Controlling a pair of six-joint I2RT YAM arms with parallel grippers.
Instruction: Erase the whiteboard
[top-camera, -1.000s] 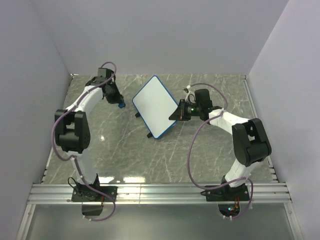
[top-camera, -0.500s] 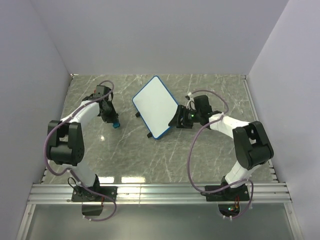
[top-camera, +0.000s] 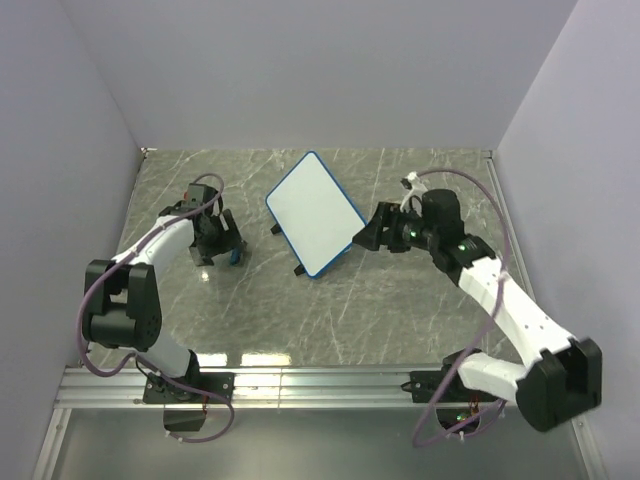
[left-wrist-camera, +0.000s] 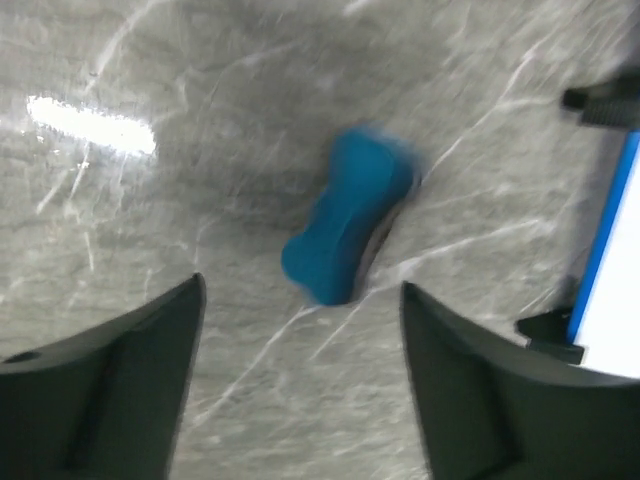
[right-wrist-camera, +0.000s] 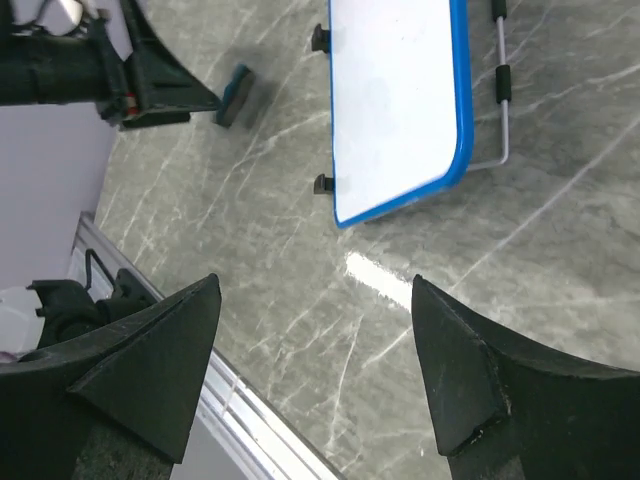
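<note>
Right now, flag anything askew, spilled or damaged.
Nothing spilled or damaged. The whiteboard sits skewed, diagonal to the table edges, its face blank. The eraser lies loose on the table under the open left gripper, not held.

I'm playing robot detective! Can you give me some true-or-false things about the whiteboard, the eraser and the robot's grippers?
1. The whiteboard has blue scribbles on it. False: its face looks clean and white.
2. The eraser lies on the table. True.
3. The left gripper is squeezing the eraser. False: its fingers are wide open and do not touch the eraser.
4. The right gripper is holding nothing. True.
5. The whiteboard has a blue frame. True.
</note>
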